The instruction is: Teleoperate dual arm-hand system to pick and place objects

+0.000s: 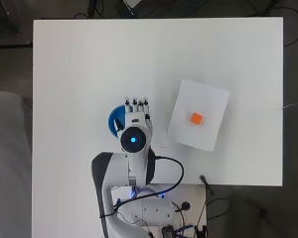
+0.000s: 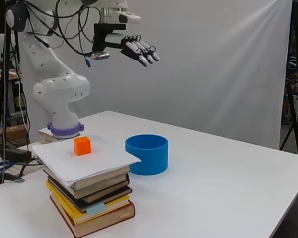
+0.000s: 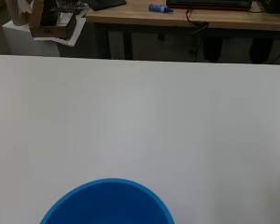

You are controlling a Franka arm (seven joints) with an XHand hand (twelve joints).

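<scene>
- On top of a white sheet of paper (image 2: 89,161), which covers a stack of books (image 2: 92,201), sits 1 small orange cube (image 2: 82,145); from overhead it lies near the middle of the sheet, well to the side of the arm.
- High above the table (image 2: 228,183), the hand (image 2: 139,49) hangs with its fingers straight and spread, holding nothing, well apart from the cube.
- By its look the cube is probably light, rigid and not fragile, with flat, smooth faces that could slip if only touched at the edges.
- A pinch across 2 opposite side faces, thumb on one and fingers on the other, seems the best hold, since all its sides stand clear.
- Because the sheet lies free on the books, a sideways nudge might slide paper and cube together, so a descent from straight above looks safer.
- Just beside the books stands 1 blue round container (image 2: 147,153), upright and open at the top.
- Overhead, the arm hides most of it; the wrist view shows only part of its rim, so I cannot tell for certain that it is empty, though nothing shows above the rim.
- It looks like the likely place for the cube.
</scene>
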